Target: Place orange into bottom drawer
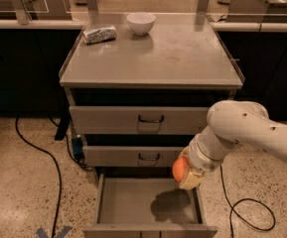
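White arm [252,130] bent at the elbow — hand [186,174] low, pointed downward, closed round the orange [179,168].

Matt grey metal bottom drawer [125,205], flat floor; smooth bright round orange [179,168] clasped by cream plastic gripper [184,173] above drawer's right side.
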You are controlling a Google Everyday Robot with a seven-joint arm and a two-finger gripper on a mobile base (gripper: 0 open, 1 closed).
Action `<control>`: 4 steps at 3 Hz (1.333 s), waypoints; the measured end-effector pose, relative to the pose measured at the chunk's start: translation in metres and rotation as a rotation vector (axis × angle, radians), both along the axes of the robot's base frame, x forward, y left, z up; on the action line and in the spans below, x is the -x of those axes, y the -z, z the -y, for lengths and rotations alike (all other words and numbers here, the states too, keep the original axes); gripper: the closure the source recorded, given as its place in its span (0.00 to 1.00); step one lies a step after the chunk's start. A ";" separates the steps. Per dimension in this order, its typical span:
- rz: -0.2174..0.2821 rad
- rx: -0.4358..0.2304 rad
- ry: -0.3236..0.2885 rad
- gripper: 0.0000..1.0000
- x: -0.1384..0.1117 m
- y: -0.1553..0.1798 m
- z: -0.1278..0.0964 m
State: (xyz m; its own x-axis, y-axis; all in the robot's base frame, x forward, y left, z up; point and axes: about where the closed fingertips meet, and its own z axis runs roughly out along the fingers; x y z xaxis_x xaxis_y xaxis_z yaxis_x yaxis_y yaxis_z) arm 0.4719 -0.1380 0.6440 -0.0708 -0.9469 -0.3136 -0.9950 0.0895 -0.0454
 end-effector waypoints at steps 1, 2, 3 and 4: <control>0.000 0.000 0.000 1.00 0.000 0.000 0.000; 0.030 0.022 0.002 1.00 -0.001 0.008 -0.002; 0.037 0.029 -0.006 1.00 -0.013 0.029 -0.010; -0.016 -0.031 -0.010 1.00 -0.026 0.059 -0.019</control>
